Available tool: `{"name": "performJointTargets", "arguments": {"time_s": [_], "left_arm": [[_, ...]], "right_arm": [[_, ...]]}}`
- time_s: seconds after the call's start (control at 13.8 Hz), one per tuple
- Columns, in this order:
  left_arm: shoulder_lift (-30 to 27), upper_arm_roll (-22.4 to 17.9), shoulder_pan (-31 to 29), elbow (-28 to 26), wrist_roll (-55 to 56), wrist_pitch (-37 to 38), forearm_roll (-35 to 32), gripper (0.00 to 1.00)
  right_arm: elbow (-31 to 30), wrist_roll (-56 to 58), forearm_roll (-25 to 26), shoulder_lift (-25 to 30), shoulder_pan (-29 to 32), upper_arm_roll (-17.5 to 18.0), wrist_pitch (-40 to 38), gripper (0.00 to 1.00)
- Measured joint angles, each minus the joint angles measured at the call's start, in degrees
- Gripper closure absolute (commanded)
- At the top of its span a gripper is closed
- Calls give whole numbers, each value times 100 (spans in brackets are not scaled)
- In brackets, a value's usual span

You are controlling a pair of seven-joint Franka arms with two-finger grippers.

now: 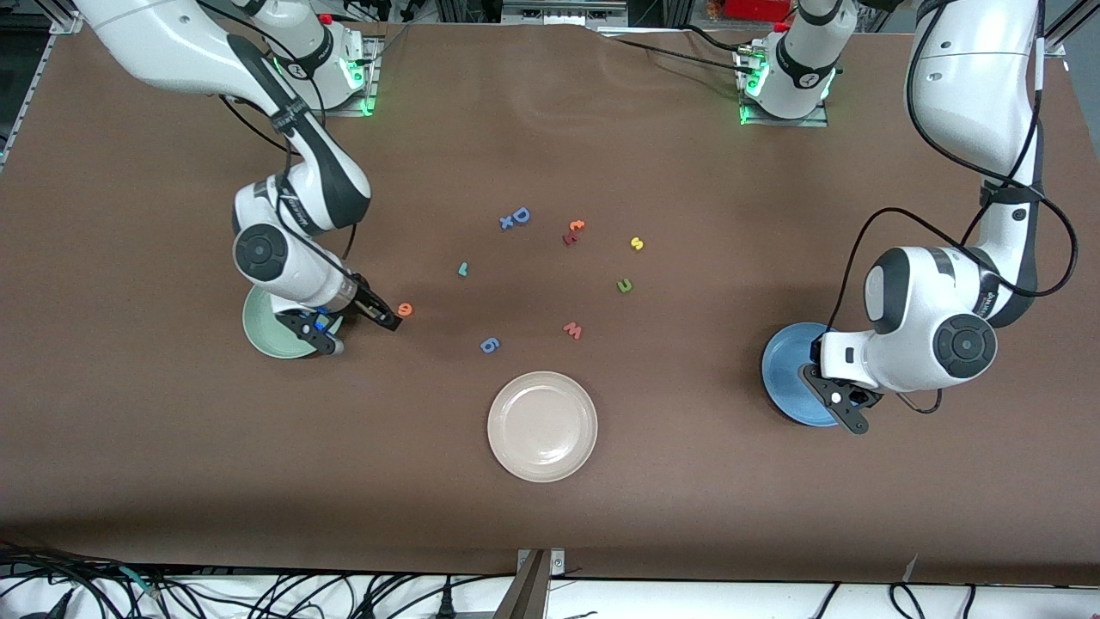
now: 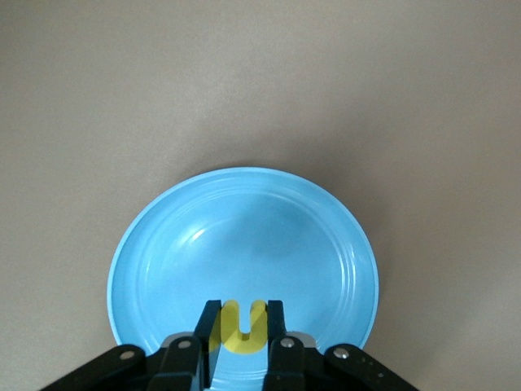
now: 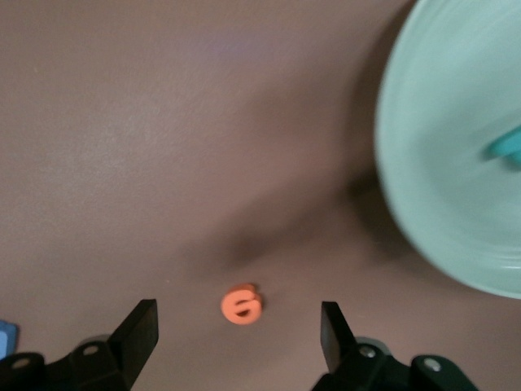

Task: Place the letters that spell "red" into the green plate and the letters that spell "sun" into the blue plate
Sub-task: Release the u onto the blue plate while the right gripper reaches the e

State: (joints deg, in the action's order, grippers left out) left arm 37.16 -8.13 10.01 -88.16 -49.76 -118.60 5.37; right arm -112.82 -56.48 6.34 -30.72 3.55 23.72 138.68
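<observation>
Over the blue plate [image 2: 244, 261], at the left arm's end of the tabletop [image 1: 550, 516], the left gripper [image 2: 242, 326] hangs with its jaws pinched on the yellow u [image 2: 242, 327]. Judging by that, the step in hand on this side is the drop: the u needs only to be let go so that it falls inside the rim. The yellow s [image 1: 637, 243] and the green n [image 1: 625, 285] lie loose on the bare tabletop near the middle, the n nearer the front camera than the s, so two more trips remain for "sun".

At the right arm's end, the right gripper [image 3: 238, 330] sits low with its jaws spread wide and holding nothing; the orange e [image 3: 241, 305] lies on the tabletop just beside the green plate [image 3: 448, 163], not in it. A teal piece [image 3: 509, 147] rests in that plate, most likely the d. The e seems to have missed the plate, so the next move there calls for closing on the e, lifting it and carrying it over the rim. The small teal r [image 1: 462, 270] waits farther toward the middle. The cream plate [image 1: 542, 425], blue D [image 1: 520, 215], blue g [image 1: 489, 345], pink w [image 1: 573, 330] and orange t [image 1: 577, 226] should stay put.
</observation>
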Motion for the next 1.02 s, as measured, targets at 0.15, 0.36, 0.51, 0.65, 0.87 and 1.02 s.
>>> {"name": "performJointTargets", "arguments": {"time_s": [0.15, 0.36, 0.51, 0.65, 0.87, 1.02], "left_arm": [[1, 0, -2, -1, 1, 0, 0, 0], [1, 1, -3, -1, 36, 0, 20, 0], [1, 8, -1, -1, 231, 0, 177, 0], [0, 60, 13, -1, 641, 0, 219, 0], [1, 342, 77, -1, 1557, 0, 221, 0], [0, 516, 220, -4, 2344, 0, 221, 0]], "right_arm": [[-6, -33, 0, -255, -47, -9, 227, 12], [-15, -54, 0, -376, -67, -29, 263, 14], [-19, -186, 0, -391, -103, -29, 274, 20], [-28, -300, 0, -414, -178, -29, 278, 25], [-65, -351, 16, -426, -223, -35, 278, 35], [-78, -352, 42, -425, -224, -86, 278, 35]]}}
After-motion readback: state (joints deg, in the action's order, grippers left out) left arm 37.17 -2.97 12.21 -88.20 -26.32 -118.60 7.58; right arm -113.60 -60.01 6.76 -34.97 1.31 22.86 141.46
